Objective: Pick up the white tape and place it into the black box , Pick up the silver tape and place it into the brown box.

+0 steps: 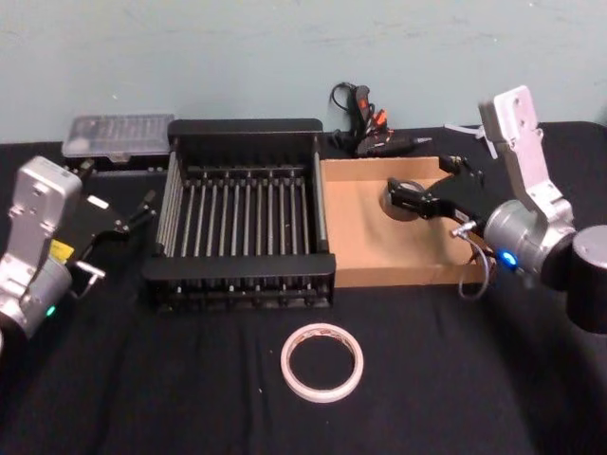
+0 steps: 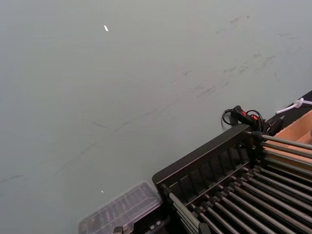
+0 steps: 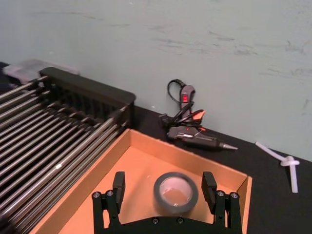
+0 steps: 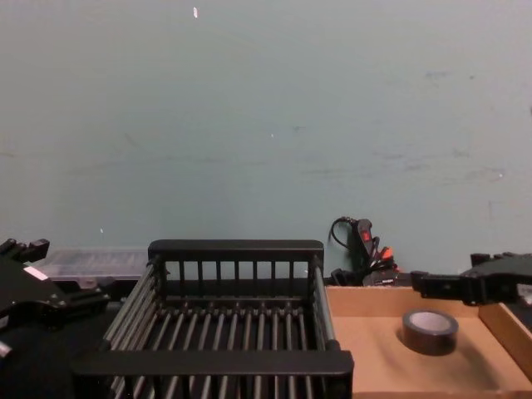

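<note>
Item count on the surface (image 1: 190, 417):

- Tape rolls: two. One white tape (image 1: 321, 362); one silver tape (image 4: 430, 331).
- Boxes: two. One black box (image 1: 245, 280); one brown box (image 1: 360, 227).
- Clear plastic cases: one (image 1: 119, 136).
- Glue guns: one (image 3: 195, 137).
- Claws: two. Left claw (image 1: 140, 210); right claw (image 3: 163, 194).

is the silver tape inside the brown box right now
Yes. The silver tape lies flat on the floor of the brown box, below the open jaws of the right gripper.
</note>
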You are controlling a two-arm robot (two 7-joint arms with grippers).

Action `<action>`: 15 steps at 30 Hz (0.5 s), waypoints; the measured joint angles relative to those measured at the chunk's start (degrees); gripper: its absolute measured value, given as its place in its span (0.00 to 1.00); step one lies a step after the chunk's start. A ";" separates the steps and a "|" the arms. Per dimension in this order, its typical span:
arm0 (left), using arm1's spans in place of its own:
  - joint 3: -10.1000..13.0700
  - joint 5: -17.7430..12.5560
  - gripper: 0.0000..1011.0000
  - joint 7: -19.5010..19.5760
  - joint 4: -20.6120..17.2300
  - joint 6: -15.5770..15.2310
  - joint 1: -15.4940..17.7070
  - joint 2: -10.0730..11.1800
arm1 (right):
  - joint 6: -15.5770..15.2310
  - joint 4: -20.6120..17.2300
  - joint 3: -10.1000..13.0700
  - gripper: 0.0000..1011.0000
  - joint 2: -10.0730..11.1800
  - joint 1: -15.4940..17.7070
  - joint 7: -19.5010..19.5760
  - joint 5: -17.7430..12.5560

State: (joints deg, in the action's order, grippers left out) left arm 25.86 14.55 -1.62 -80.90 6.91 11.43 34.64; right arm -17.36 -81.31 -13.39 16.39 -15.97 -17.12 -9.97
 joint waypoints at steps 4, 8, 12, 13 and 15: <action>0.00 0.00 0.99 0.00 0.00 0.00 0.00 0.00 | -0.49 -4.13 0.38 0.99 1.91 2.92 -1.52 -1.27; 0.00 0.00 0.99 0.00 0.00 0.00 0.00 0.00 | -0.61 -8.19 0.71 0.99 3.99 6.10 -2.88 -2.66; 0.00 0.00 0.99 0.00 0.00 0.00 0.00 0.00 | 0.00 -12.80 0.78 0.99 6.60 10.22 -4.47 -3.89; 0.00 0.00 0.99 0.00 0.00 0.00 0.00 0.00 | 0.13 -13.47 0.74 0.99 7.03 10.86 -4.71 -4.08; 0.00 0.00 0.99 0.00 0.00 0.00 0.00 0.00 | 0.38 -14.61 0.61 0.99 7.79 12.14 -5.18 -4.36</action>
State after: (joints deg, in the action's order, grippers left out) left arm 25.86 14.55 -1.62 -80.90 6.91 11.43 34.64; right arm -16.98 -95.92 -12.78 24.18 -3.83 -22.30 -14.33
